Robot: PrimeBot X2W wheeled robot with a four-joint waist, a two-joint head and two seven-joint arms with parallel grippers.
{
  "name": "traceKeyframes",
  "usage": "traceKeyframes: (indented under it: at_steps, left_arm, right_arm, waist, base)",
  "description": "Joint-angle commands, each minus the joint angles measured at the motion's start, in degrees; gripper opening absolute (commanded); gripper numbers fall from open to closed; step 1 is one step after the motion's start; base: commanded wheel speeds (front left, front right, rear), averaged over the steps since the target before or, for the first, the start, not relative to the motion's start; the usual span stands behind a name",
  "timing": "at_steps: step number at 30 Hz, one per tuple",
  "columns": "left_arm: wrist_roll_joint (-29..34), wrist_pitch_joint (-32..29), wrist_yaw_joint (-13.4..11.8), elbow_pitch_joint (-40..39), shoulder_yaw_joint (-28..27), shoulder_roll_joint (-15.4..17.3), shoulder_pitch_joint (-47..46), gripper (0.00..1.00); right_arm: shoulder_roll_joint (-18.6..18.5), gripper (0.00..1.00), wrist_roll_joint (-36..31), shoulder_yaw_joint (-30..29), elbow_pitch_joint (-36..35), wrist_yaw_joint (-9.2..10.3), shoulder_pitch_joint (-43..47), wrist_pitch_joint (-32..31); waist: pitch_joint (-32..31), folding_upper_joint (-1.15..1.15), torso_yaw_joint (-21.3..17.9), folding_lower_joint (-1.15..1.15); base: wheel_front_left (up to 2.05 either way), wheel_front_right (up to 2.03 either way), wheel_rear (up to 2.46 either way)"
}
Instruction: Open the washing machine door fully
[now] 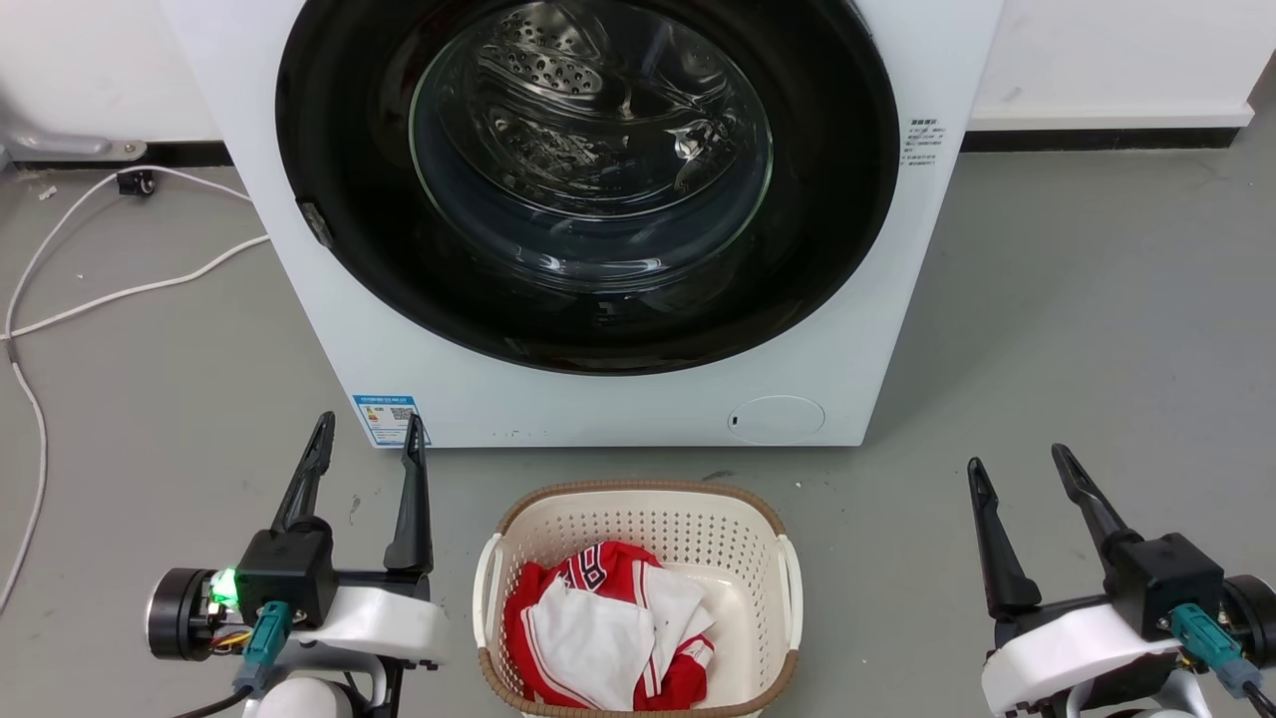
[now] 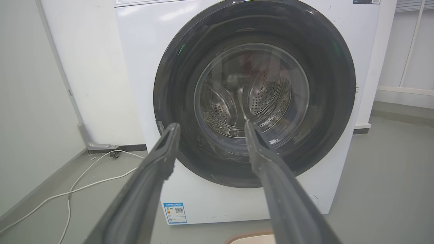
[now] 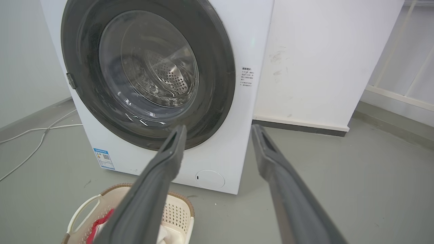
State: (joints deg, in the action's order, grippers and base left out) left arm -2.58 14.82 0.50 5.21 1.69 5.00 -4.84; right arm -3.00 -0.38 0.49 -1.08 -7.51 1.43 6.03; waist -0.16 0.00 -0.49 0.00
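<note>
Presently, the washing machine (image 1: 618, 399) is found standing on the grey floor (image 1: 1077, 329) against a white wall (image 1: 1097, 50), directly ahead of the robot. The washing machine door (image 1: 588, 170) is observed shut, lying flat against the white front and covering most of it. The perforated steel drum is visible through its clear glass centre.

A cream laundry basket (image 1: 648, 524) is placed on the floor just in front of the machine, between the two grippers, and red and white clothing (image 1: 598, 628) is held in it.

The left gripper (image 1: 369, 419) is noted at the lower left of the head view, jaws parted and empty, with its fingers pointed toward the machine and apart from the door. The right gripper (image 1: 1017, 457) is noted at the lower right, likewise spread and holding nothing.

A white cable (image 1: 120, 294) is laid across the floor to the left of the machine. A round flap (image 1: 776, 419) and a small blue label (image 1: 385, 419) are recorded low on the front, at right and left respectively.
</note>
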Motion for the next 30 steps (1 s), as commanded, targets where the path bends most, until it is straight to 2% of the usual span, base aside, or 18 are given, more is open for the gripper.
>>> traceKeyframes:
  at_steps: [1,19,20,21,23,24,30]
  left_arm:
    - [1.1,0.5,0.2,0.1,0.1,0.1,0.7,1.00]
    - [-0.1,0.4,1.0,1.2,-1.1,-0.8,0.8,1.00]
    - [-0.1,0.4,1.0,1.2,-1.1,-0.9,0.8,1.00]
    - [-0.1,0.4,1.0,1.2,-1.1,-0.9,0.8,1.00]
    - [0.0,0.4,1.1,1.2,-1.2,-0.9,0.9,1.00]
    - [0.0,0.4,1.2,1.2,-1.2,-0.9,0.8,1.00]
    - [0.2,0.4,1.4,1.3,-1.3,-1.0,0.8,1.00]
  right_arm:
    - [0.2,1.00,-1.5,0.0,-0.4,0.04,0.5,0.3]
    - [0.2,1.00,0.5,0.0,0.4,0.04,0.2,0.6]
    - [0.2,0.91,0.9,0.0,0.6,0.04,0.2,0.4]
    - [0.2,0.91,0.9,0.0,0.6,0.04,0.2,0.4]
    - [0.2,0.05,1.3,0.0,0.7,0.04,0.2,0.3]
    - [0.2,0.00,1.7,0.1,0.7,0.04,0.1,0.4]
    - [0.2,0.00,4.3,0.4,1.2,0.04,-0.1,0.7]
  waist:
    - [0.0,0.00,-0.1,0.00]
    - [0.1,0.00,0.1,0.00]
    - [0.1,0.00,0.1,0.00]
    - [0.1,0.00,0.1,0.00]
    - [0.1,0.00,0.1,0.00]
    - [0.2,0.00,0.1,0.00]
    - [0.3,0.00,0.0,0.00]
  base:
    - [0.00,0.00,0.00]
    - [0.00,0.00,0.00]
    - [0.00,0.00,0.00]
    - [0.00,0.00,0.00]
    - [0.00,0.00,0.00]
    - [0.00,0.00,0.00]
    - [0.00,0.00,0.00]
